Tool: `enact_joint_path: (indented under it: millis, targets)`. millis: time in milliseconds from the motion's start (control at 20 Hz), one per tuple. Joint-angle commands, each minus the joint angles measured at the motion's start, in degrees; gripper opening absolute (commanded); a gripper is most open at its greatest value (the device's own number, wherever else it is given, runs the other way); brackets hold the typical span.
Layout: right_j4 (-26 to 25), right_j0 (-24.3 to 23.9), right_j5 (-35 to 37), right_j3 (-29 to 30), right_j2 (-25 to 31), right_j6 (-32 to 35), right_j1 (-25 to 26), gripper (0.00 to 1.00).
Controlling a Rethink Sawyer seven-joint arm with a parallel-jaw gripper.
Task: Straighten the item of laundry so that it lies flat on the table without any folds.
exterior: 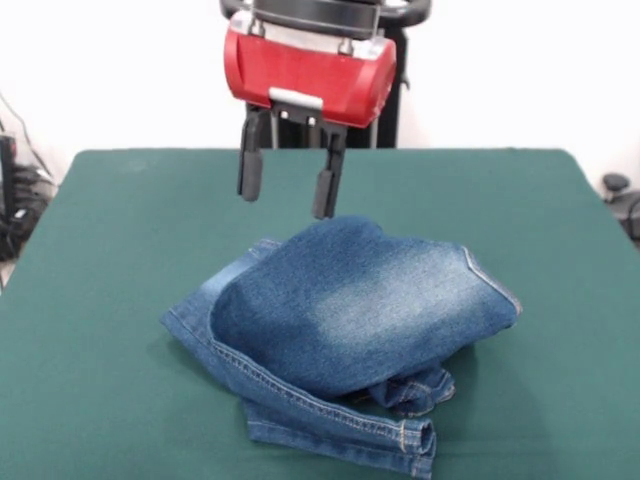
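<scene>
Denim jeans [345,335] lie folded on the table [90,300]; the end effector [287,187] hangs wide, empty.

The scene is viewed from a single camera placed across the table [90,300], raised slightly and angled downward. The far edge is included, the near edge is cut off. The jeans [350,310] are framed close, low of centre.
</scene>
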Motion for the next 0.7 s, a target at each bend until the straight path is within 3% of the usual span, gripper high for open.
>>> enact_joint_path:
  millis: [50, 700]
  targets:
    - [-1.6, 0.5, -4.4, 10.0, 9.1, -0.4, 5.1, 1.0]
    - [-2.7, -3.4, -14.3, 12.7, 14.1, 0.3, 7.5, 1.0]
